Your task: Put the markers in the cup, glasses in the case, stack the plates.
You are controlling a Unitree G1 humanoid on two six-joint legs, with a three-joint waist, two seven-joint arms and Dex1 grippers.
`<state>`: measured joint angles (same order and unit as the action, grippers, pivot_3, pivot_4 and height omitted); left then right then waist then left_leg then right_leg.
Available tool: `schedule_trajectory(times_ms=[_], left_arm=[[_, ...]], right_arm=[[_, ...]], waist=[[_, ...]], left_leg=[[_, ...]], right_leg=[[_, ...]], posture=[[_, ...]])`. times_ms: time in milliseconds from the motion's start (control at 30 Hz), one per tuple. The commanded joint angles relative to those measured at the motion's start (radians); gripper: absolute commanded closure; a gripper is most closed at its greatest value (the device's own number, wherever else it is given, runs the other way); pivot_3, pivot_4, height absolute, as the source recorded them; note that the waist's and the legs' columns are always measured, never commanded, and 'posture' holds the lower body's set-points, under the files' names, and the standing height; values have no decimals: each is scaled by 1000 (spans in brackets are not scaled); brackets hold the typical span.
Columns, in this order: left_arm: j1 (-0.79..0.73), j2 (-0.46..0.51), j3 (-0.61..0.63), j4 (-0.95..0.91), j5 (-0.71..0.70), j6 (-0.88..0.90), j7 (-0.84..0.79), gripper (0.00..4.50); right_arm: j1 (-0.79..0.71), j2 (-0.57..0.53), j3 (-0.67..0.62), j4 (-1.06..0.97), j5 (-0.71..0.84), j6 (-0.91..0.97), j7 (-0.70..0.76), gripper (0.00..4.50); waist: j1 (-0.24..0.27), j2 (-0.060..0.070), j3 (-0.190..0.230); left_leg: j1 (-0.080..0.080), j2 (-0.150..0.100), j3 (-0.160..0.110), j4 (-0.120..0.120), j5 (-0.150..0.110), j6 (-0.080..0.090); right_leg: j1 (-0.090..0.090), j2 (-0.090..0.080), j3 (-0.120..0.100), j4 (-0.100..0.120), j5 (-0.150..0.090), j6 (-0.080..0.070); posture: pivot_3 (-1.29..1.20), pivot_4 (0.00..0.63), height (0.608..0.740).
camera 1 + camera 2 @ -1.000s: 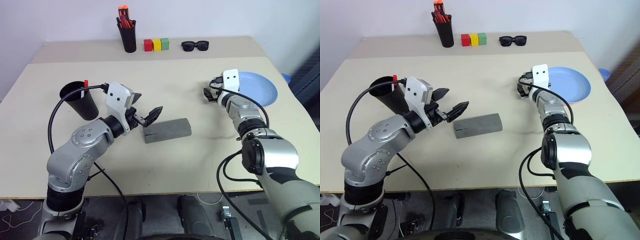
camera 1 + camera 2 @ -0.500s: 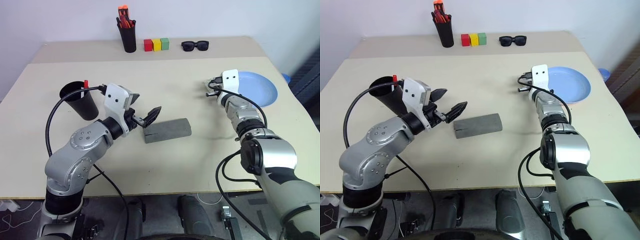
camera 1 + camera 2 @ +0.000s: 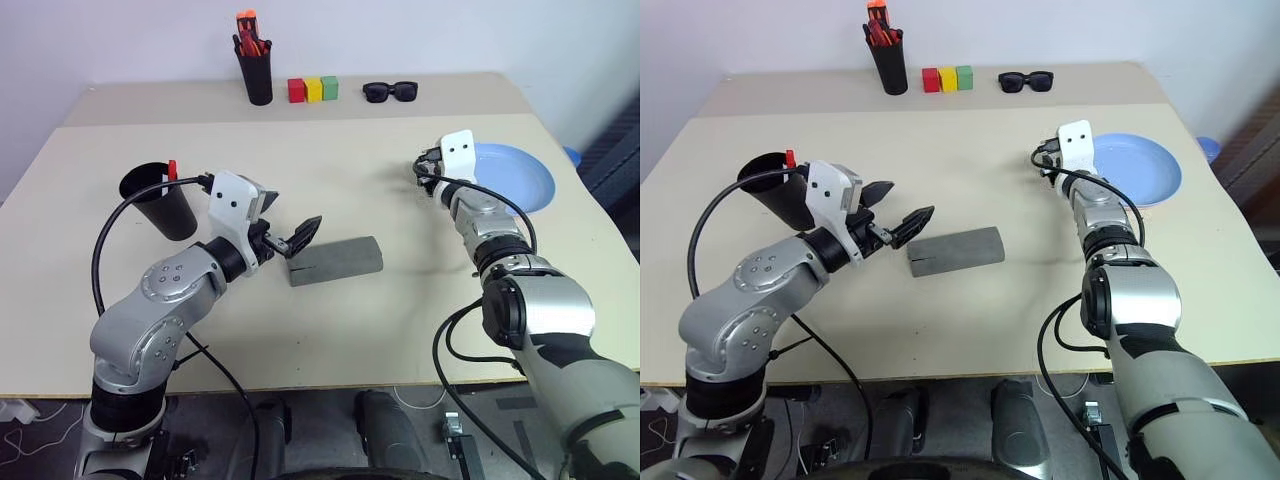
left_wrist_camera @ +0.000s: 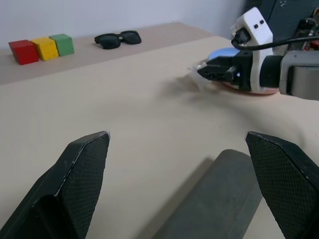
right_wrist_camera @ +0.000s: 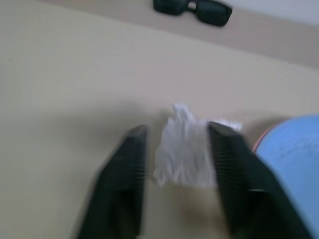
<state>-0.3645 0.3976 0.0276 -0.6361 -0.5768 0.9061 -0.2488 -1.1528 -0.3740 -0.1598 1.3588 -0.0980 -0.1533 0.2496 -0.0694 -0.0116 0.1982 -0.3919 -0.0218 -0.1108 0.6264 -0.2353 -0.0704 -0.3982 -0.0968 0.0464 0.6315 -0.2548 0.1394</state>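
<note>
Beige table (image 3: 330, 340) against white wall, left hand (image 3: 290, 222) spread above grey felt oblong case (image 3: 335, 260), right hand (image 5: 174, 149) parted around crumpled white tissue (image 5: 184, 147) beside light blue round plate (image 3: 520, 175), wide black cup (image 3: 160, 205) holding red-capped marker (image 3: 171, 168), black sunglasses (image 3: 390, 92), 3 coloured blocks (image 3: 313, 89) at back.

Left tool (image 3: 290, 228) gapes wide; right tool (image 5: 177, 149) has fingers parted, arm outstretched.

Black cup (image 3: 162, 203) is standing upright at the table's left, holding a red-capped, white-bodied marker (image 3: 164, 187), leaning against its rim. Grey case (image 3: 336, 260) is lying shut and flat near the table's middle. Light blue plate (image 3: 518, 176) is sitting at the right, stacked on a pink plate (image 4: 259, 91) whose rim is peeking out beneath.
</note>
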Motion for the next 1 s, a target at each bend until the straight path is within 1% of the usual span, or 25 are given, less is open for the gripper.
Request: schedule_trajectory(times_ms=[33,133,333,533,700,1000], left_arm=[[-21,-4,11,-11,4,-27,-5,0],[-24,-5,9,-7,8,-33,-8,0],[-19,-2,14,-13,9,-38,-6,0],[-10,4,22,-26,6,-36,-2,0],[0,6,26,-32,4,-35,0,0],[-7,3,10,3,4,-51,-23,0]], right_arm=[[-40,-16,35,-23,-44,-39,-54,1173],[-34,-17,58,-17,-68,-36,-83,1173],[-15,-3,55,-5,-67,18,-64,1173],[17,6,61,4,-78,113,9,1173],[19,-6,39,-3,-47,153,143,1173],[25,-72,-9,-76,66,199,482,1173]], waist=[[0,0,0],[0,0,0],[0,0,0],[0,0,0],[-1,0,0],[0,0,0]], left_leg=[[0,0,0,0,0,0],[0,0,0,0,0,0],[0,0,0,0,0,0],[0,0,0,0,0,0],[0,0,0,0,0,0],[0,0,0,0,0,0]], right_leg=[[0,0,0,0,0,0],[0,0,0,0,0,0],[0,0,0,0,0,0],[0,0,0,0,0,0],[1,0,0,0,0,0],[1,0,0,0,0,0]], posture=[[0,150,740],[0,150,740],[0,150,740],[0,150,740],[0,150,740],[0,150,740]])
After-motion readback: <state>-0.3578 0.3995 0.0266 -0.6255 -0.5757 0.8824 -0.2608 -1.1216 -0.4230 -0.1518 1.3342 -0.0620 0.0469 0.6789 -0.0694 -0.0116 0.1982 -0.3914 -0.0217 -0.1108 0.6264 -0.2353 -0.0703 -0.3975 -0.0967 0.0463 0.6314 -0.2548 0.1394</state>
